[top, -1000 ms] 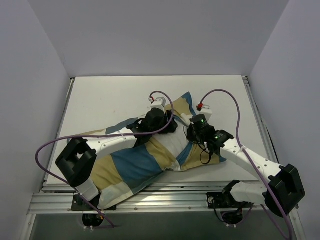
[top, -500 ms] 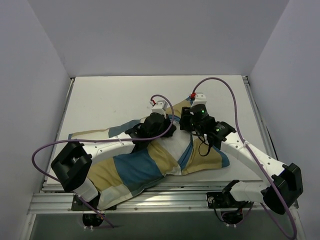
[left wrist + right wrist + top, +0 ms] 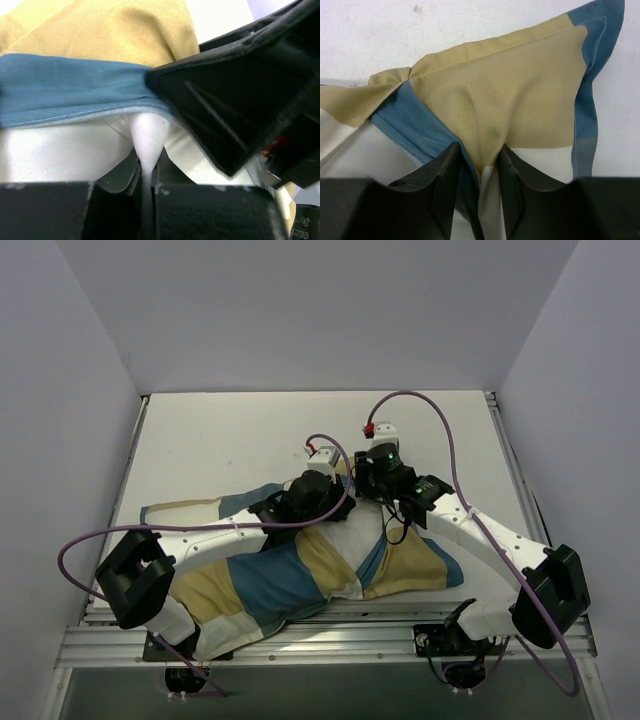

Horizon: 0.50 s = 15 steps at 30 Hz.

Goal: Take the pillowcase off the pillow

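The danger is in how close together the two grips sit. If the right pincer (image 3: 480,170) has caught some of the pillow (image 3: 60,150) beneath its fold, or the left pincer (image 3: 146,172) loses its small pinch, a pull would likely drag the whole bundle across the tabletop (image 3: 220,440) instead of peeling the pillowcase (image 3: 520,100) away (most of the pillow lies inside it, slanted across the near side). The left pincer is clamped tight on a white peak of the pillow, just under the blue hem. The right pincer, narrowed though not fully closed, squeezes a tan fold of the pillowcase.
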### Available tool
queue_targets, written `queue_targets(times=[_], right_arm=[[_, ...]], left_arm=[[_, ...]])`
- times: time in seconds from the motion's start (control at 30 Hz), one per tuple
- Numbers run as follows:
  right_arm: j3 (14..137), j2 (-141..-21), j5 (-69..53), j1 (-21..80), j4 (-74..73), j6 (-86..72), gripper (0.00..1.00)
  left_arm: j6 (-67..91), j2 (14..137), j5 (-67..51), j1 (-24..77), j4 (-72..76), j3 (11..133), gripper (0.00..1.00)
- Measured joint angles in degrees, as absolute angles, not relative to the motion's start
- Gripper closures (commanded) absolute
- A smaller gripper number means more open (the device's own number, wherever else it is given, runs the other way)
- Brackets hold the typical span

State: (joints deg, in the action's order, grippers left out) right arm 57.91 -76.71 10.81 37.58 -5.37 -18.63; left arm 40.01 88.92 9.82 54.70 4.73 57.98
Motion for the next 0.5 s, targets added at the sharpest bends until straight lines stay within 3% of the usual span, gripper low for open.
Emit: queue_targets(times=[0.13, 0.17, 0.5], right_arm=[[56.7, -76.7, 12.1, 37.5, -5.0, -17.8, 0.90], [56.7, -76.7, 12.1, 37.5, -5.0, -17.7, 1.00], [58.8, -79.7, 12.2, 35.7, -5.2, -18.6, 1.00]], left_arm=[[40.0, 88.9, 9.8, 54.7, 4.6, 57.8, 0.98], [40.0, 88.7, 9.8, 54.7, 4.6, 57.6, 0.98], [38.4, 85.1, 9.5, 55.2, 4.4, 54.6, 0.98]])
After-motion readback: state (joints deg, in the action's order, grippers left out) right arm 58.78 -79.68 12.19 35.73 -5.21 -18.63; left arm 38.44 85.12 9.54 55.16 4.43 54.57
